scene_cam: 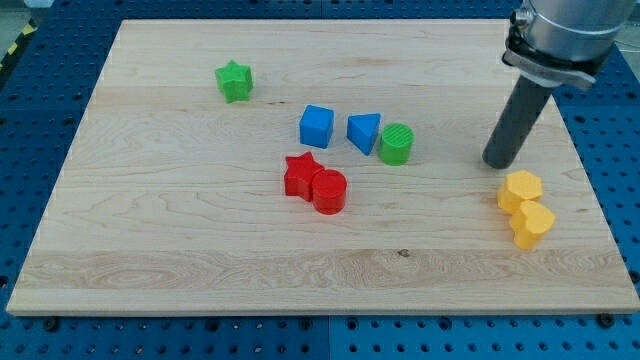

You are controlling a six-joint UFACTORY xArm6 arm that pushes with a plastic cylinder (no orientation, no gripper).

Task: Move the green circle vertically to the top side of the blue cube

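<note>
Green circle [396,144] is seen touching the blue triangular block [364,132], which sits between it and the blue cube [316,126]. No hand is fitted, so nothing is held; my tip [497,161] rests on the worktop [180,250], well to the view's right of the circle and just above the yellow blocks [526,207]. The circle would best be approached from its lower right and steered up and around the triangular block, then leftward to a spot above the cube. Contact should be kept centred, since a round block is judged likely to slip sideways off the rod.
</note>
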